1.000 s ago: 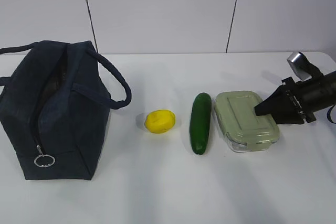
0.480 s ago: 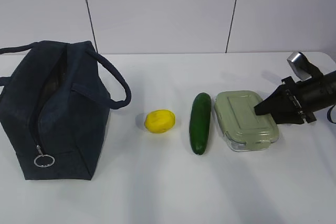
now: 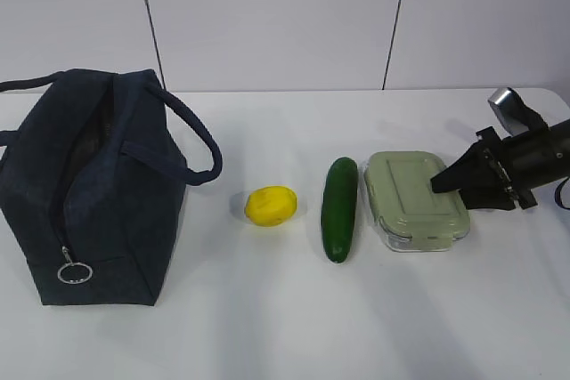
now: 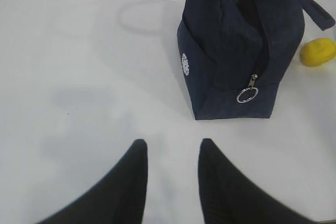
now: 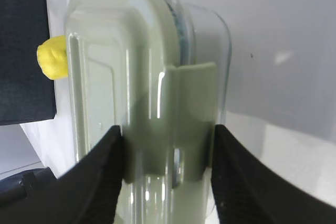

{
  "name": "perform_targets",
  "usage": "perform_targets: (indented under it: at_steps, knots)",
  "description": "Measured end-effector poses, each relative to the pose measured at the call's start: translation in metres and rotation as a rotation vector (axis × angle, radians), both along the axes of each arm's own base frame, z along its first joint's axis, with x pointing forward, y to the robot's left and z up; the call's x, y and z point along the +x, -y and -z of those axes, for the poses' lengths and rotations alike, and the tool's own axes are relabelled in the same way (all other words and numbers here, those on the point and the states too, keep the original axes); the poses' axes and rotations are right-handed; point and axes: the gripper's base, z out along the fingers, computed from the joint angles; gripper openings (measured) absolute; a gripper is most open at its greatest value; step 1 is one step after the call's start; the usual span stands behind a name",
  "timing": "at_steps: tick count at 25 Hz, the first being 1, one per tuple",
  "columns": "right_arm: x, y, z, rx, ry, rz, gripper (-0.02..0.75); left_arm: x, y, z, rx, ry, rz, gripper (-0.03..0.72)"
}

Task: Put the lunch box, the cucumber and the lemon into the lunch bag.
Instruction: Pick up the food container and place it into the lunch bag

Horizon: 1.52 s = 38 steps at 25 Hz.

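White table [image 3: 267,327], grey panelled wall [image 3: 267,15]

You get even, bright, diffuse light from above in all three views; the white table [image 3: 267,327] sits close to overexposure and shadows are soft and faint. The lemon [image 3: 272,206] and cucumber [image 3: 339,209] cast only pale grey smudges. The lunch bag [image 3: 98,193] reads nearly black, its fabric detail mostly lost. In the left wrist view your left gripper [image 4: 170,153] fingers are blurred at the bottom edge, with a dim grey shadow patch on the table. In the right wrist view the lunch box [image 5: 142,98] fills the middle of the frame, slightly soft, with thin white glare streaks on lid and glass; the right gripper [image 5: 168,145] fingers are out of focus.
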Motion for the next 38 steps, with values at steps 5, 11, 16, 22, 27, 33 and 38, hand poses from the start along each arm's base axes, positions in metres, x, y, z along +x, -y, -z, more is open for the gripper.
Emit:
perform_targets:
  at_steps: [5,11,16,22,27,33,38]
  knots:
    - [0.001,0.0,-0.001,-0.005,0.0,0.014,0.348,0.0,0.0,0.0,0.0,0.0,0.0,0.234]
    - [0.002,0.001,-0.005,0.005,-0.077,0.089,0.348,0.0,0.0,0.0,0.0,0.0,0.0,0.234]
    - [0.002,0.001,-0.005,0.017,-0.107,0.118,0.348,0.0,0.0,0.0,0.0,0.0,0.0,0.234]
    - [0.002,0.001,-0.005,0.018,-0.11,0.121,0.348,0.0,0.0,0.0,0.0,0.0,0.0,0.234]
    - [0.002,0.001,-0.006,0.019,-0.11,0.122,0.348,0.0,0.0,0.0,0.0,0.0,0.0,0.234]
    - [0.002,0.001,-0.006,0.011,-0.081,0.104,0.348,0.0,0.0,0.0,0.0,0.0,0.0,0.234]
    - [0.004,0.001,-0.017,-0.003,-0.029,0.106,0.348,0.0,0.0,0.0,0.0,0.0,0.0,0.234]
